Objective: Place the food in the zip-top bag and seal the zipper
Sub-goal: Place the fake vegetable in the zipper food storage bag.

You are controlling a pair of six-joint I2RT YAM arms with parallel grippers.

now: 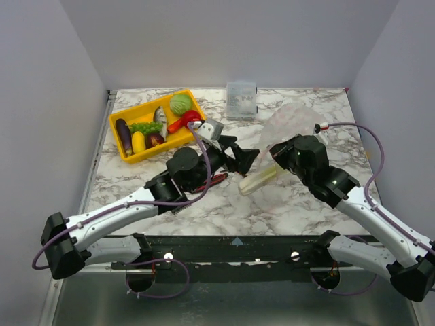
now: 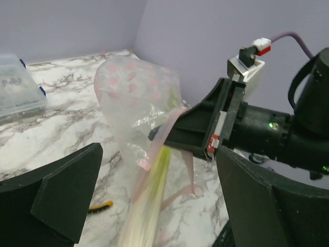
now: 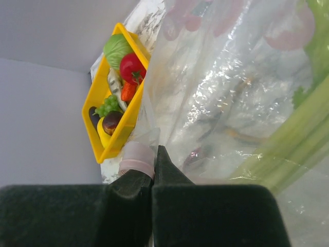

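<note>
Left gripper (image 2: 159, 164) fingers fill the foreground of the left wrist view. They are spread wide and released, and the celery (image 2: 149, 206) lies between them touching neither. Its far end sits inside the mouth of the bag (image 2: 136, 87); its near end projects toward me. I read the right gripper (image 3: 152, 177) as clenched on the bag's mouth edge, at the pink zipper (image 3: 136, 160).

Hazards, as I judge them:
1. The bag is pinched at one point only. A push on the celery may swing the film in the air instead of seating the stalk.
2. The slack lip may fold under the stalk, so that it rides over the bag.
3. Any length left across the zipper would prevent sealing.

View differences:
- The right wrist view alone confirms the pinch. It also shows the tomato (image 3: 132, 67) and cabbage (image 3: 117, 49) in the yellow tray (image 3: 94, 105).
- The top view alone gives the layout: the bag is right of centre, the tray is at far left and well apart from it, and a small clear box (image 1: 241, 98) sits at the far edge.
- The left wrist view alone shows the gap around the stalk.
</note>
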